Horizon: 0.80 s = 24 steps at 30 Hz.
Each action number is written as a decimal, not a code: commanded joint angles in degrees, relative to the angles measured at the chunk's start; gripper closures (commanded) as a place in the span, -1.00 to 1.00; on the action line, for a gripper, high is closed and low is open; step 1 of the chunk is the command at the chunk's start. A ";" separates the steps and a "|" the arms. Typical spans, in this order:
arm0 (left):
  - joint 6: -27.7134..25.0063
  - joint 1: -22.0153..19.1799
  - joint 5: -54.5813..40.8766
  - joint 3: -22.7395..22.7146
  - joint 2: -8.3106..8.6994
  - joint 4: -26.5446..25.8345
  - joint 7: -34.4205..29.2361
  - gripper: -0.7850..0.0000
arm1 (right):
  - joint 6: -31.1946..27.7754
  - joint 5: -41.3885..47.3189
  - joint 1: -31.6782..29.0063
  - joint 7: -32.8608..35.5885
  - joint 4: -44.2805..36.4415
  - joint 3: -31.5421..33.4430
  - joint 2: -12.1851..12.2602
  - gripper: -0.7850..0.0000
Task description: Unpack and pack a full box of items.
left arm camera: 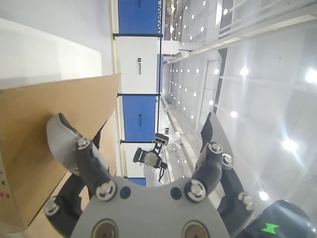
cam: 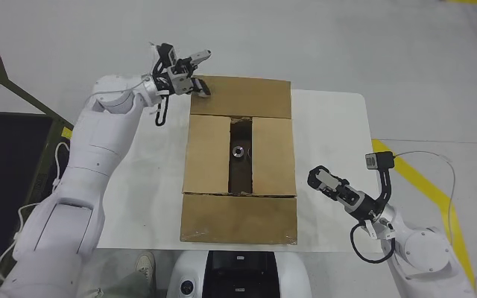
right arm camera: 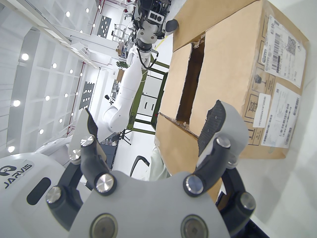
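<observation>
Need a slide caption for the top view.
Left gripper open at far flap of box; right gripper open beside it.

**Box mid-tabletop, one gripper at its far left corner and one to its right**

The box (cam: 238, 156) stands in the middle of the tabletop (cam: 328, 127). Its far flap (cam: 240, 97) and near flap (cam: 238, 218) are folded outward. The left inner flap (cam: 207, 154) and right inner flap (cam: 273, 154) lie across the top with a gap between them. A round item (cam: 238, 152) lies inside the box, in that gap. The left gripper (cam: 203, 71) is at the far flap's left corner, with one of its fingers over the flap and the other beyond the flap's far edge. The right gripper (cam: 319, 179) hangs over the tabletop just right of the box, toward the box's near right corner.
</observation>
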 commanded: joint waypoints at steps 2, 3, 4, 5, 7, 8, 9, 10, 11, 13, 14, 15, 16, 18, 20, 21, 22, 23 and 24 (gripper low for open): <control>-0.64 -0.91 0.77 1.06 -0.57 2.49 1.35 -1.00 | 0.00 0.00 0.00 0.00 0.00 0.00 0.00 -1.00; -0.82 -1.18 1.04 1.35 -0.73 3.20 1.72 -1.00 | 0.00 0.00 0.00 0.00 0.00 0.00 0.00 -1.00; -0.99 -1.40 1.28 1.62 -0.89 3.92 2.03 -1.00 | 0.00 0.00 0.00 0.00 0.00 0.00 0.00 -1.00; -1.20 -1.56 1.37 1.84 -1.05 4.60 2.23 -1.00 | 0.00 0.00 0.00 0.00 0.00 0.00 0.00 -1.00; -1.42 -1.79 1.15 2.15 -1.35 6.06 2.42 -1.00 | 0.00 0.00 0.00 0.00 0.00 0.00 0.00 -1.00; -1.52 -1.94 1.22 2.30 -1.48 6.78 2.45 -1.00 | 0.00 0.00 0.00 0.00 0.00 0.00 0.00 -1.00; -1.61 -2.05 1.24 2.46 -1.60 7.46 2.40 -1.00 | 0.00 0.00 0.00 0.00 0.00 0.00 0.00 -1.00; -1.71 -2.13 1.27 2.62 -1.73 8.13 2.29 -1.00 | 0.00 0.00 0.00 0.00 0.00 0.00 0.00 -1.00; -1.77 -2.23 1.29 2.76 -1.85 8.76 2.15 -1.00 | 0.00 0.00 0.00 0.00 0.00 0.00 0.00 -1.00; -2.05 -2.45 1.60 3.03 -2.05 9.97 2.07 -1.00 | 0.00 0.00 0.00 0.00 0.00 0.00 0.00 -1.00; -2.21 -2.59 1.95 3.17 -2.14 10.57 2.09 -1.00 | 0.00 0.00 0.00 0.00 0.00 0.00 0.00 -1.00; -2.37 -2.76 2.36 3.33 -2.22 11.11 2.11 -1.00 | 0.00 0.00 0.00 0.00 0.00 0.00 0.00 -1.00; -2.55 -2.90 2.61 3.42 -2.30 11.67 2.14 -1.00 | 0.00 0.00 0.00 0.00 0.00 0.00 0.00 -1.00; -2.90 -3.16 2.99 3.52 -2.43 12.73 2.05 -1.00 | 0.00 0.00 0.00 0.00 0.00 0.00 0.00 -1.00; -3.30 -3.32 3.07 3.47 -2.52 13.60 1.66 -1.00 | 0.00 0.00 0.00 0.00 0.00 0.00 0.00 -1.00; -3.46 -3.35 3.10 3.44 -2.54 13.84 1.49 -1.00 | 0.00 0.00 0.00 0.00 0.00 0.00 0.00 -1.00; -3.66 -3.39 3.30 3.41 -2.55 14.17 1.30 -1.00 | 0.00 0.00 0.00 0.00 0.00 0.00 0.00 -1.00; -3.91 -3.41 3.57 3.40 -2.55 14.38 1.04 -1.00 | 0.00 0.00 0.00 0.00 0.00 0.00 0.00 -1.00; -4.09 -3.44 3.96 3.39 -2.53 14.59 0.86 -1.00 | 0.00 0.00 0.00 0.00 0.00 0.00 0.00 -1.00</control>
